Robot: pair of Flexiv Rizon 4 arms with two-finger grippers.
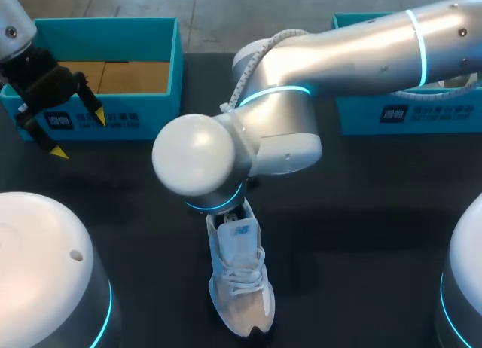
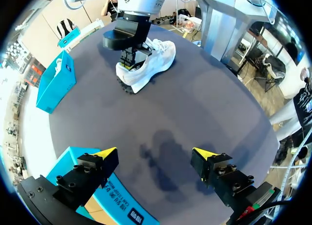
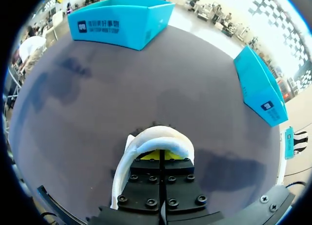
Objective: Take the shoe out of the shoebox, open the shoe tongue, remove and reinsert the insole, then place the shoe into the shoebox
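A white lace-up shoe (image 1: 241, 280) lies on the dark table, toe toward the front edge. My right arm reaches over it from the right, and its wrist hides the gripper in the head view. In the left wrist view my right gripper (image 2: 130, 62) stands pushed down into the shoe (image 2: 153, 64) at the heel end. The right wrist view shows its yellow fingertips (image 3: 160, 155) shut together inside the white heel collar (image 3: 161, 137); whether anything is pinched between them is hidden. My left gripper (image 1: 79, 135) hangs open in front of the left blue shoebox (image 1: 143, 118), holding nothing.
A second blue shoebox (image 1: 407, 114) stands at the back right, mostly behind my right arm, with something white inside. The left box shows a bare brown floor. Dark tabletop (image 1: 361, 235) spreads around the shoe.
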